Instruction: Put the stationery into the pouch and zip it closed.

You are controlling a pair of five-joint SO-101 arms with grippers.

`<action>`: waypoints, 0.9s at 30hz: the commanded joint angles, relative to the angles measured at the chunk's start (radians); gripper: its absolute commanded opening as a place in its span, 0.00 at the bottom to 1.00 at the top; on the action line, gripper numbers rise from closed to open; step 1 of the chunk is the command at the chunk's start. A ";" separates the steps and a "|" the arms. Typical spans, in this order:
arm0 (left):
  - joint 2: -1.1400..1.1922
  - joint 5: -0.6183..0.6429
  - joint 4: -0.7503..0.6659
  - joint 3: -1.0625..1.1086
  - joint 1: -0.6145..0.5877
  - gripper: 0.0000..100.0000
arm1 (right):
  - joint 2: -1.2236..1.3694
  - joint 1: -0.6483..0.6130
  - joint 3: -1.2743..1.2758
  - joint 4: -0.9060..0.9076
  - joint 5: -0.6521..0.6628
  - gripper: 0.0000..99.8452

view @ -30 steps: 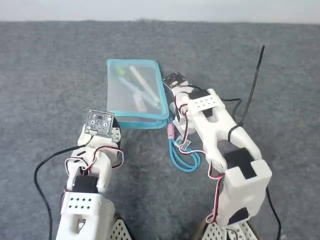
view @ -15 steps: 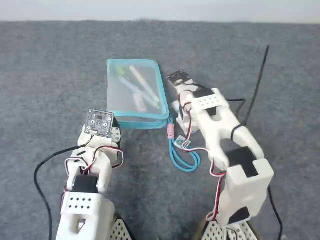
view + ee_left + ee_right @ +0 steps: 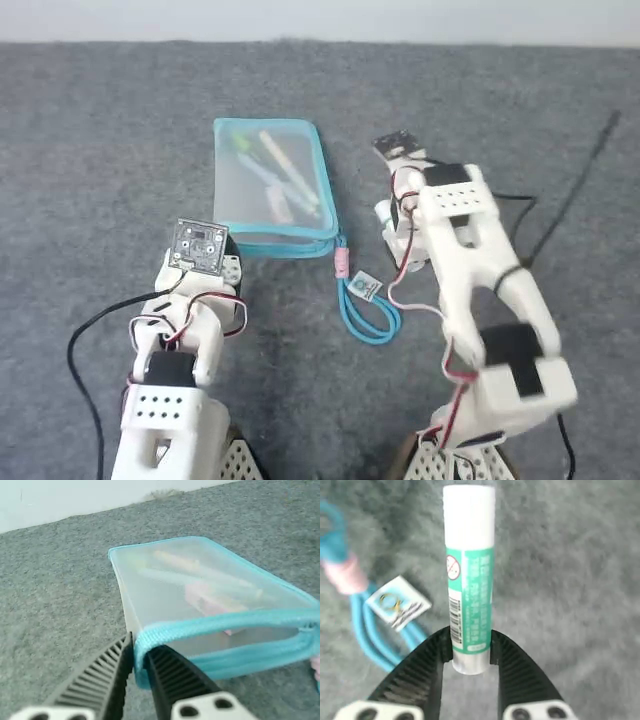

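Pouch [image 3: 272, 187], translucent with teal trim, lies flat on grey carpet [image 3: 100, 120] and is the biggest item, with several pens [image 3: 285, 175] showing dimly through its side. The left arm [image 3: 180, 340] stands at the pouch's near short edge. The right arm [image 3: 470, 270] stands off the long edge nearest the cord, clear of the pouch. The left gripper [image 3: 139, 647] has its jaws nearly together, pinching the teal seam at the pouch's near corner. A blue cord loop [image 3: 368, 315] trails from the pouch's other near corner, threaded through a pink bead [image 3: 341, 263]. The right gripper [image 3: 470, 640] is narrowed onto the lower end of a glue stick [image 3: 469, 575], which hangs over the carpet just beside that cord. The stick has a white cap and a green label band with a barcode, a small red crossed-out circle and print too blurred to read. A small white tag [image 3: 398, 609] on the cord bears a yellow-and-blue emblem over lines of illegible print.
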 commanded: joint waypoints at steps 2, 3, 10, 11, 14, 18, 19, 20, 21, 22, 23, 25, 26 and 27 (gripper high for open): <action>0.006 -0.058 0.000 0.007 0.130 0.01 | -0.272 -0.021 0.094 0.030 -0.021 0.01; 0.006 -0.069 0.015 0.012 0.169 0.01 | -0.323 -0.038 0.127 0.030 -0.020 0.01; -0.002 -0.078 0.123 -0.024 0.321 0.01 | -0.674 -0.240 0.350 0.036 0.057 0.01; -0.002 -0.078 0.121 -0.024 0.322 0.01 | -0.707 -0.265 0.374 0.031 0.057 0.01; -0.002 -0.078 0.120 -0.025 0.322 0.01 | -0.736 -0.329 0.414 0.033 0.058 0.01; -0.002 -0.078 0.124 -0.038 0.324 0.01 | -0.674 -0.361 0.420 0.025 0.058 0.01; -0.002 -0.078 0.124 -0.039 0.324 0.01 | -0.653 -0.360 0.420 0.010 0.057 0.01; -0.002 -0.078 0.124 -0.039 0.324 0.01 | -0.630 -0.360 0.420 -0.002 0.055 0.01; -0.002 -0.078 0.124 -0.041 0.324 0.01 | -0.605 -0.360 0.420 -0.013 0.052 0.01; -0.002 -0.078 0.124 -0.041 0.324 0.01 | -0.582 -0.360 0.420 -0.025 0.051 0.01; -0.002 -0.078 0.124 -0.041 0.324 0.01 | -0.558 -0.360 0.419 -0.038 0.049 0.01; -0.002 -0.078 0.124 -0.048 0.324 0.01 | -0.512 -0.358 0.404 -0.045 0.048 0.01; -0.002 -0.078 0.124 -0.051 0.324 0.01 | -0.490 -0.357 0.390 -0.045 0.043 0.01; -0.002 -0.078 0.124 -0.056 0.324 0.01 | -0.469 -0.351 0.373 -0.045 0.029 0.01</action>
